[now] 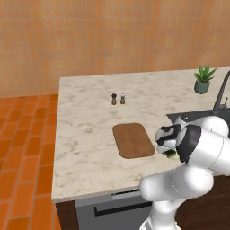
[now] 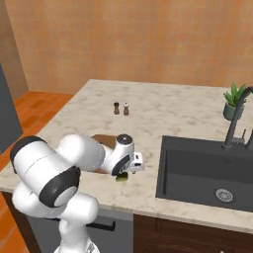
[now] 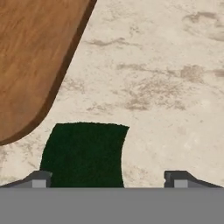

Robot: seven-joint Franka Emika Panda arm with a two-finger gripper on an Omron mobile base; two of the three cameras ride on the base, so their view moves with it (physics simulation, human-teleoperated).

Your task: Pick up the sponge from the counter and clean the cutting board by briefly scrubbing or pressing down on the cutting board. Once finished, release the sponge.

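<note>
The dark green sponge (image 3: pixel 83 153) lies flat on the marbled counter (image 3: pixel 166 87), just off a rounded corner of the brown cutting board (image 3: pixel 30 57). My gripper (image 3: pixel 109 180) is open and low over the sponge, one fingertip at the sponge's left edge, the other well clear on its right. From the left base view the gripper (image 1: pixel 168 150) hangs beside the board (image 1: pixel 132 140), with a bit of green sponge (image 1: pixel 171 154) beneath it. In the right base view the sponge (image 2: pixel 121 178) peeks out under the hand (image 2: pixel 127 170); my arm hides most of the board (image 2: pixel 101 139).
Two small shakers (image 1: pixel 118 98) stand on the counter beyond the board. A dark sink (image 2: pixel 207 173) with a black faucet (image 2: pixel 234 123) lies to the right, a potted plant (image 2: pixel 232 101) behind it. The counter's front edge is close; orange floor (image 1: pixel 22 134) lies left.
</note>
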